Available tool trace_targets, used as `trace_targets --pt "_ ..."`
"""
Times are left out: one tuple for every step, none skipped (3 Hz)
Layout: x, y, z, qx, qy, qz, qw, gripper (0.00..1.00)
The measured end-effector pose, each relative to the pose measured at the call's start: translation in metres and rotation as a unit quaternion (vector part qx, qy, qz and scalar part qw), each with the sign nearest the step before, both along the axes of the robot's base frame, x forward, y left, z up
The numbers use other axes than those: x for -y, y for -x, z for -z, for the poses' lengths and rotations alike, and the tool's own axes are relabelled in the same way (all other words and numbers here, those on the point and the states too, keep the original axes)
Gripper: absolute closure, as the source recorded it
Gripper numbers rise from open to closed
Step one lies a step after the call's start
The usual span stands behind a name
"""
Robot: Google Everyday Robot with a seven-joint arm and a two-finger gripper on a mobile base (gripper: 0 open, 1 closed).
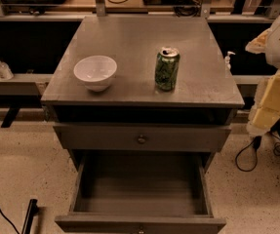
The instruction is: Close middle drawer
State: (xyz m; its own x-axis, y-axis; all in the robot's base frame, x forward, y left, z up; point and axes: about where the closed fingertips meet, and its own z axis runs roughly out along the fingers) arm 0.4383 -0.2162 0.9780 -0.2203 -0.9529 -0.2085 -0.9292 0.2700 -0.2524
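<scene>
The grey cabinet (130,43) fills the middle of the camera view. Its middle drawer (140,189) is pulled far out toward me. The box is empty, and its flat grey front (105,224) with a small round knob (140,230) lies at the bottom edge. Above it, the top drawer front (95,138) with its knob (141,139) stands slightly out from the cabinet. The lowest drawer is hidden. My gripper (272,104), cream and white, hangs at the right edge, beside the cabinet's right side. It is apart from the drawer and touches nothing.
A white bowl (95,72) and a green can (167,68) stand on the cabinet top. A black cable (247,155) lies on the speckled floor at the right. A dark bar (30,214) lies at the lower left. A shelf (12,82) runs behind.
</scene>
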Motion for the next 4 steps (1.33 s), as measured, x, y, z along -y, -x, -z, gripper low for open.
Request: trace_targets --pt "0.0 0.0 0.0 0.0 0.0 0.0 1.0 0.0" --pt "-0.003 0.005 0.039 -0.013 -0.028 -0.017 0.9994 0.0" --pt "-0.012 0.025 0.11 -0.021 -0.102 -0.049 0.9934 0.0" --pt "-0.01 0.037 0.138 -0.008 -0.126 -0.054 0.9905 0.0"
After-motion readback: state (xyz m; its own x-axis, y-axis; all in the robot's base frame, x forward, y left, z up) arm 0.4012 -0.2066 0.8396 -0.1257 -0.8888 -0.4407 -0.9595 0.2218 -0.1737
